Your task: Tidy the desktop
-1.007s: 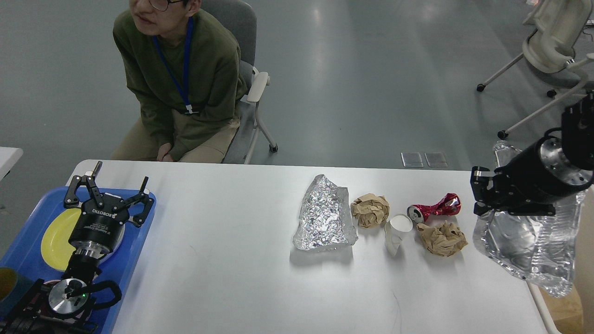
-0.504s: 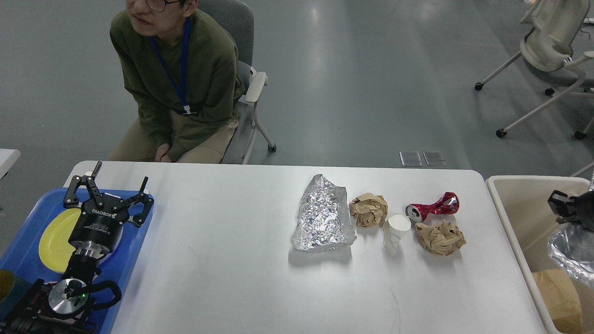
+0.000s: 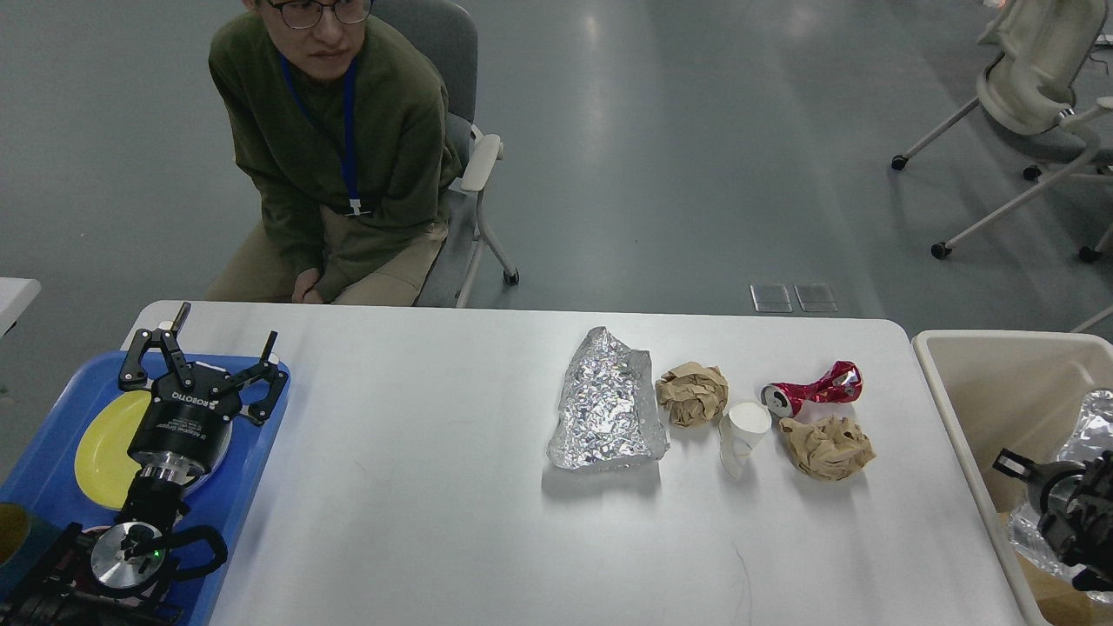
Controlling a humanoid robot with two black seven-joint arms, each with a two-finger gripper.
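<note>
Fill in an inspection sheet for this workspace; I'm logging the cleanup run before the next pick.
Surface: desktop, white, mostly bare.
Job's things: crumpled foil, two brown paper wads, white paper cup, crushed red can, clustered right of centre.
Clutter: blue tray with yellow plate at left; beige bin at right holding foil.
Grippers: left claw open above the tray; right claw over the bin, state unclear.
Cables: black one looped at the left arm's wrist.
Surroundings: seated person, office chairs.

Red can (image 3: 813,389), yellow plate (image 3: 103,449)
</note>
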